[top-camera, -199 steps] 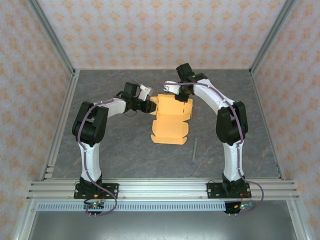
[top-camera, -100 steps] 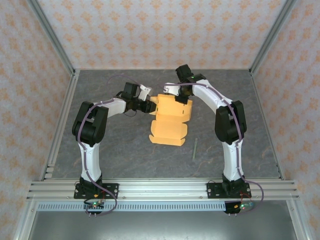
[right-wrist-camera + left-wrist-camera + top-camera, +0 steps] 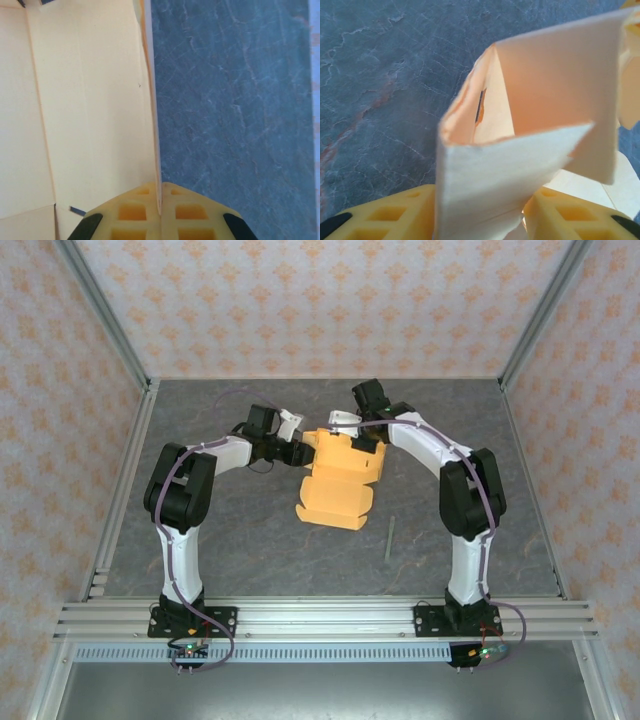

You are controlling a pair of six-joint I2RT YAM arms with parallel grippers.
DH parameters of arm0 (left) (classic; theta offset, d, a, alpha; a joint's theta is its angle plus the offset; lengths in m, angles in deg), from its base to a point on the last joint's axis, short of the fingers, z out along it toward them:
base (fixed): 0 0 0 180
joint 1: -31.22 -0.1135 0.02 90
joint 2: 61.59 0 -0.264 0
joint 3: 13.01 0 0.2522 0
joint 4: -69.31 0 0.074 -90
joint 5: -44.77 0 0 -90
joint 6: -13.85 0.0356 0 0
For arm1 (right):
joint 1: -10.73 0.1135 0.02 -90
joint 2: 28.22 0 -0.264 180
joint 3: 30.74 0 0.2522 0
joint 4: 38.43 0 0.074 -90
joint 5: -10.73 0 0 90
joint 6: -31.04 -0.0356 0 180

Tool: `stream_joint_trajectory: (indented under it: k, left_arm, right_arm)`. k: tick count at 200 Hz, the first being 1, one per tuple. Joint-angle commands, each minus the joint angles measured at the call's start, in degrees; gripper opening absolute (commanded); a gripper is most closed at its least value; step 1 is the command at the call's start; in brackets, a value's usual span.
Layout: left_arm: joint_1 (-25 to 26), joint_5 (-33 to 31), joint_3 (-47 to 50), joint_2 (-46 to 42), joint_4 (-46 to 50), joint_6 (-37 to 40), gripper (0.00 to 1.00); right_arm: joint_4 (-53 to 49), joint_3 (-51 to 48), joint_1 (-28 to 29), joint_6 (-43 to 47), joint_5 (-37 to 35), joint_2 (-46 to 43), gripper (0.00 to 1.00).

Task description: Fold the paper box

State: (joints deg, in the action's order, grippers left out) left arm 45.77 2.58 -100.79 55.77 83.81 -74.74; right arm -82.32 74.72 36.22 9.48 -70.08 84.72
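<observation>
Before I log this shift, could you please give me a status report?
Right claw shut on paper box wall. Left claw astride a raised flap, grip unclear. Thin stick lies clear of it.

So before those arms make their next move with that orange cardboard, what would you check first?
1. Hold of the right gripper on the paper box: ok. Its fingers are closed on a thin card wall.
2. Hold of the left gripper: cannot tell. A folded flap stands between its fingers, which sit apart.
3. Both arms at the box's far end: ok. One is on each side.
4. Box fully folded: not ok. Its near panel lies spread on the table.
5. The thin greenish stick out of the way: ok. It lies apart from the box, to its right.
</observation>
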Motion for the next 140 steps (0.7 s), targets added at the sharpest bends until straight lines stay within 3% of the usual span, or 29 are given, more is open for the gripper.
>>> stream_joint_trajectory:
  k: [1, 85, 140]
  left_arm:
    - [-0.20, 3.31, 0.72, -1.70, 0.01, 0.49, 0.52]
    - [-0.88, 7.73, 0.54, -1.52, -0.73, 1.10, 0.64]
    - [-0.83, 2.30, 3.29, -3.22, 1.07, 2.07, 0.66]
  right_arm:
    - [5.49, -0.95, 0.30, -0.13, -2.70, -3.15, 0.00]
    - [4.82, -0.29, 0.69, 0.86, -3.83, -2.47, 0.00]
    - [3.60, 0.83, 0.67, 0.99, -4.07, -2.47, 0.00]
